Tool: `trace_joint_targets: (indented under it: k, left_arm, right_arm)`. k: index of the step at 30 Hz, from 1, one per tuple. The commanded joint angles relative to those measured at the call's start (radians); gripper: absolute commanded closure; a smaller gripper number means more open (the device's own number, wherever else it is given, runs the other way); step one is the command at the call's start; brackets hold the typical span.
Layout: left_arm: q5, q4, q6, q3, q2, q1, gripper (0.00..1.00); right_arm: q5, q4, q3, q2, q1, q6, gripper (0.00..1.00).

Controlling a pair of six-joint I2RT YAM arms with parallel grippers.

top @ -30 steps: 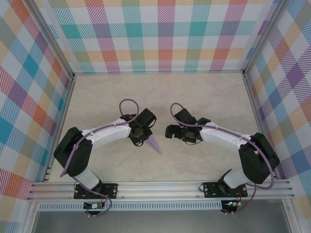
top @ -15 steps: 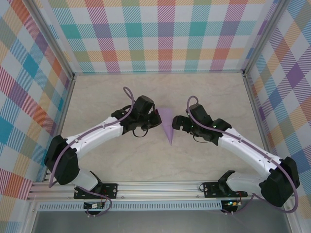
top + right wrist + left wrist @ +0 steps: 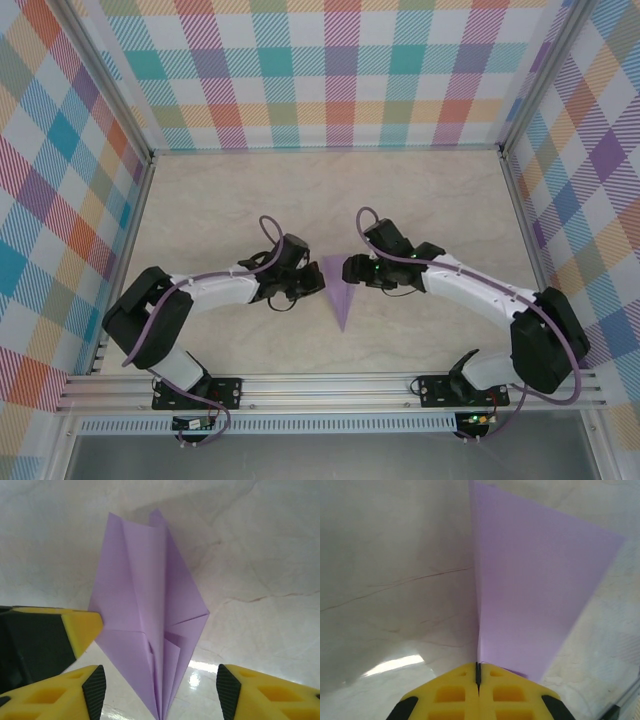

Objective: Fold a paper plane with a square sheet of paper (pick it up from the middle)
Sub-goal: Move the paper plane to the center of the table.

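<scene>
Folding looks nearly finished: the paper plane [image 3: 341,297], a slim creased dart, sits mid-table, tip toward the near edge. The left gripper [image 3: 318,284] pinches its left edge; the right gripper [image 3: 347,270] flanks it, jaws spread. More than release seemingly remains.

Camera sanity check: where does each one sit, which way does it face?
Top external: above and behind the arm bases, looking down at the table; both arms, left end effector and right end effector flanking the paper plane.
Left wrist: on the left arm, looking along its shut yellow fingers at the plane pinched between them.
Right wrist: low over the table, facing the plane between its own open fingers.
Shared: all three show the plane; right wrist also catches a left finger.
</scene>
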Motion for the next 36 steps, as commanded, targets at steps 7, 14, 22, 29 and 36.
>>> trace_joint_targets:
  k: [7, 14, 22, 29, 36]
  left_arm:
    - [-0.041, 0.023, -0.009, -0.113, -0.118, 0.050, 1.00]
    - [-0.030, 0.044, -0.005, -0.123, -0.092, 0.051, 1.00]
    - [-0.027, 0.040, -0.002, -0.120, -0.098, 0.051, 1.00]
    - [-0.023, 0.043, -0.002, -0.119, -0.093, 0.051, 1.00]
    - [-0.018, 0.045, -0.002, -0.122, -0.094, 0.051, 1.00]
  right_arm:
    - [-0.011, -0.008, 0.080, 0.142, 0.128, -0.027, 0.43]
    - [0.007, -0.018, 0.140, 0.234, 0.189, -0.040, 0.42]
    - [0.047, -0.045, 0.180, 0.247, 0.218, -0.056, 0.48]
    - [0.081, -0.098, 0.228, 0.313, 0.225, -0.040, 0.51]
    - [0.106, -0.157, 0.279, 0.381, 0.225, -0.020, 0.49]
